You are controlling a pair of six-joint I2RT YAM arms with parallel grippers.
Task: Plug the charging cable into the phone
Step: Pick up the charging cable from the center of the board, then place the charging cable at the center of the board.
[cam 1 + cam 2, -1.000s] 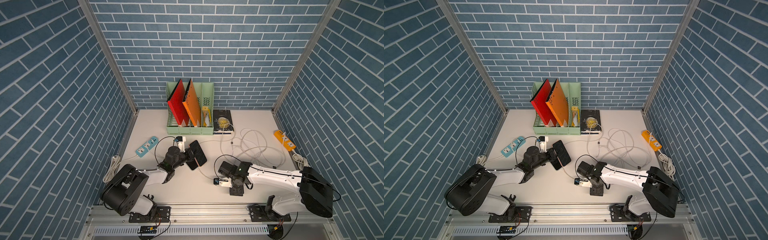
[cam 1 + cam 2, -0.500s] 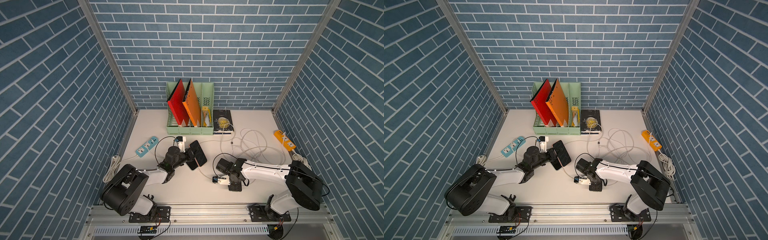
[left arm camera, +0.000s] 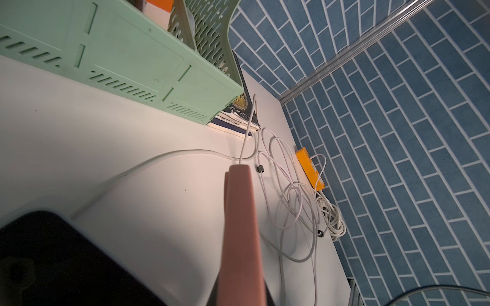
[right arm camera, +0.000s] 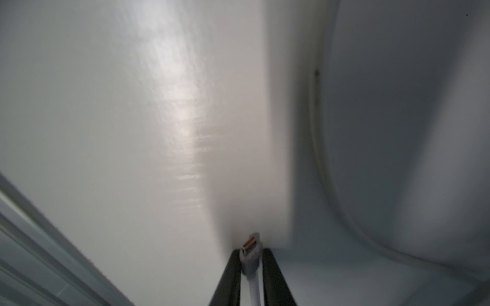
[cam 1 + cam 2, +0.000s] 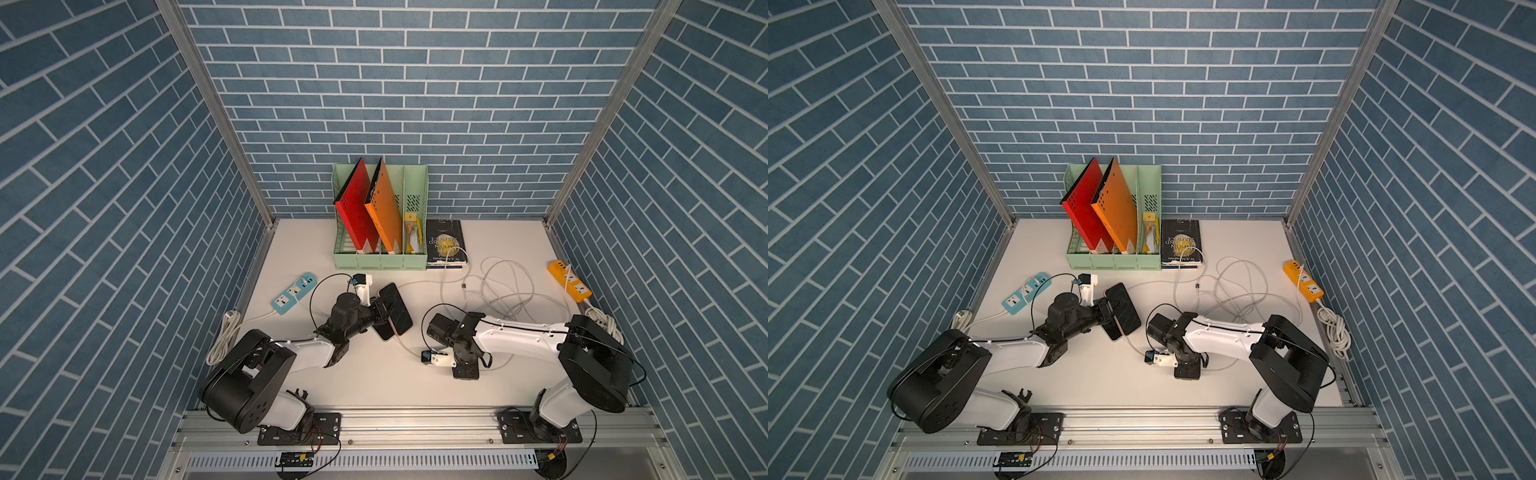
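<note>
The right gripper (image 4: pixel 251 262) pinches the charging cable plug (image 4: pixel 250 245) between its fingers, with the tip poking just past them, low over the worktop (image 5: pixel 374 386). The left gripper (image 5: pixel 381 312) clamps the phone (image 5: pixel 397 309), which is tilted off the worktop, well away from the plug.

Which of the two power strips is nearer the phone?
The light blue power strip, just left of the phone. The orange power strip lies much farther off, beside the right wall.
</note>
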